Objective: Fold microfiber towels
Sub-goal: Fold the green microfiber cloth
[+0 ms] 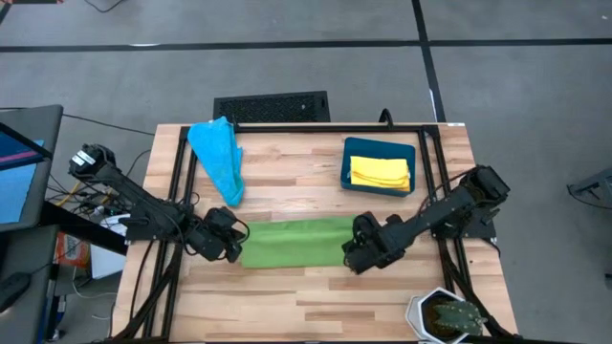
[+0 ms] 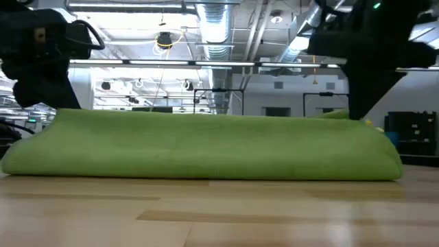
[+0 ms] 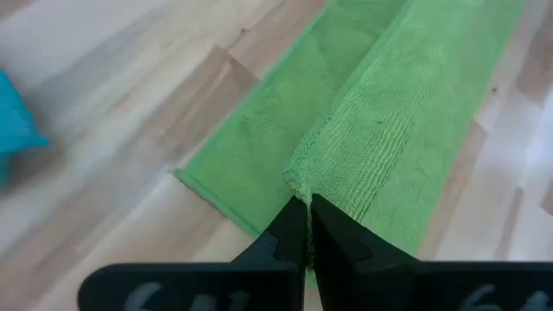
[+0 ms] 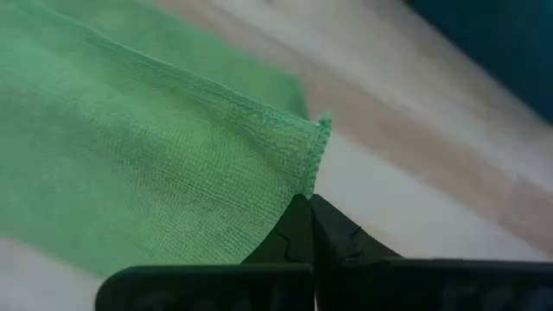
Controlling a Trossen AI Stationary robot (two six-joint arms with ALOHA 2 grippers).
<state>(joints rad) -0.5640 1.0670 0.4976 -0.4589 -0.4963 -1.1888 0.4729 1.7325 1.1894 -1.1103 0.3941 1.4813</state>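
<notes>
We have the green towel folded lengthwise mid-table, our left gripper and right gripper each pinched tight on an end. Yellow towels sit folded in the bin; the blue towel lies crumpled, still unfolded.

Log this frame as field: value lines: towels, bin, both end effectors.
green towel: folded into a strip, table centre
left end effector: shut on green towel's left end
right end effector: shut on green towel's right end
light blue towel: bunched, far left of table
yellow towel: folded, inside bin
bin: dark teal, far right of table
</notes>
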